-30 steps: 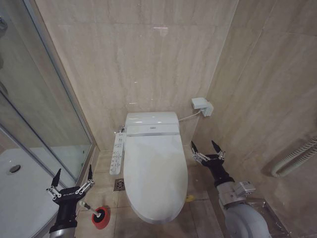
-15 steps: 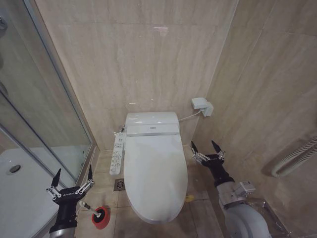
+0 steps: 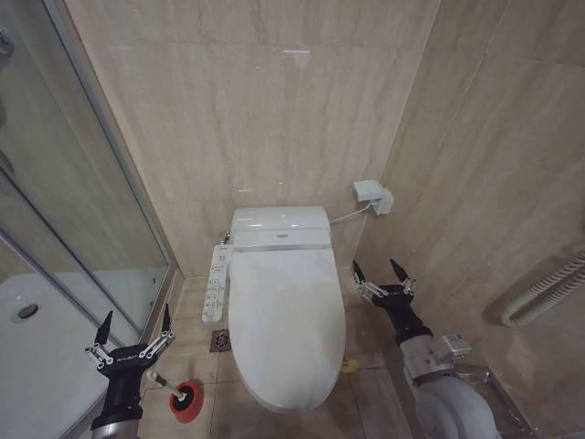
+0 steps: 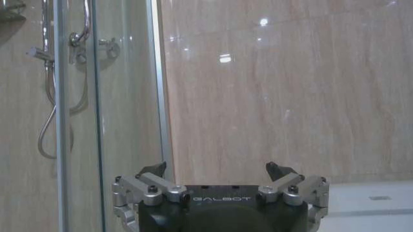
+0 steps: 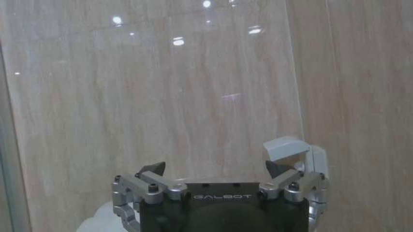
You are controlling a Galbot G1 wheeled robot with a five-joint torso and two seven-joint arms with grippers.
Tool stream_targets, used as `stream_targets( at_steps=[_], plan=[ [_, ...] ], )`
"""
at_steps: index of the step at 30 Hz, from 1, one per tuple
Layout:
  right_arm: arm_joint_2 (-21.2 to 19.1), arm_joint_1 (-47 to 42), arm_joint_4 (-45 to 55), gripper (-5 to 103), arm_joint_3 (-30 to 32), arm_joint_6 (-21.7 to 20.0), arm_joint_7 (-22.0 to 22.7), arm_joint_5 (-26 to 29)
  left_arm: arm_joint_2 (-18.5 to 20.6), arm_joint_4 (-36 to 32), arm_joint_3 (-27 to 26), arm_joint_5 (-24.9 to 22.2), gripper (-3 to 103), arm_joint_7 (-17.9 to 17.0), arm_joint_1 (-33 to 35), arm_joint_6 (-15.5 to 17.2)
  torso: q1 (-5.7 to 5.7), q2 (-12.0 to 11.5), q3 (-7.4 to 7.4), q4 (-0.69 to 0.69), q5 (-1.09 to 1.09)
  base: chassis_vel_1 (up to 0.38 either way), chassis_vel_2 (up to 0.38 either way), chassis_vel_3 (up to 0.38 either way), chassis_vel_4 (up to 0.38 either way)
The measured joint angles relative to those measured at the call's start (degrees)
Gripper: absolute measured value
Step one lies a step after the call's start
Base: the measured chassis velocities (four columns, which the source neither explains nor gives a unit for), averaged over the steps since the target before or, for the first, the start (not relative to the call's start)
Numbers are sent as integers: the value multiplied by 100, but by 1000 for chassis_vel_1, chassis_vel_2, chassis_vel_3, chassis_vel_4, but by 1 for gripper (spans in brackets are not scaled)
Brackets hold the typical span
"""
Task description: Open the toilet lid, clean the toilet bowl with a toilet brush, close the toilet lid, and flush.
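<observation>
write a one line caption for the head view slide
Toilet lid shut, toilet brush in its floor holder, left claw and right claw open beside it.

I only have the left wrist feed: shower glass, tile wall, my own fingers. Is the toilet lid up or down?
Observer: Down. The toilet lid lies shut, so the bowl is covered.
Operator: Where's the brush?
Observer: The toilet brush sits in its red holder on the floor, on the robot's left of the toilet, just beside the left gripper.
Operator: Left holding it?
Observer: No, its fingers are open and empty, above the brush.
Operator: Right arm?
Observer: The right gripper is open too, raised beside the toilet on the robot's right, touching nothing.
</observation>
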Motion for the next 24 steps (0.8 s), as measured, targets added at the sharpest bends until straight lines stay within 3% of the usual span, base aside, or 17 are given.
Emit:
stream_targets(
  at_steps=[14,17,24],
  plan=[
    [0,0,0,100,0,0,0,0,8,3,-5,-30,100,10,-34,55,0,0,0,1,0,0,0,0,0],
    [0,0,0,100,0,0,0,0,48,29,-40,-175,100,66,-190,295,0,0,0,1,0,0,0,0,0],
    [0,0,0,100,0,0,0,0,226,154,-183,-827,100,325,-858,1370,0,0,0,0,0,0,0,0,0]
  ],
)
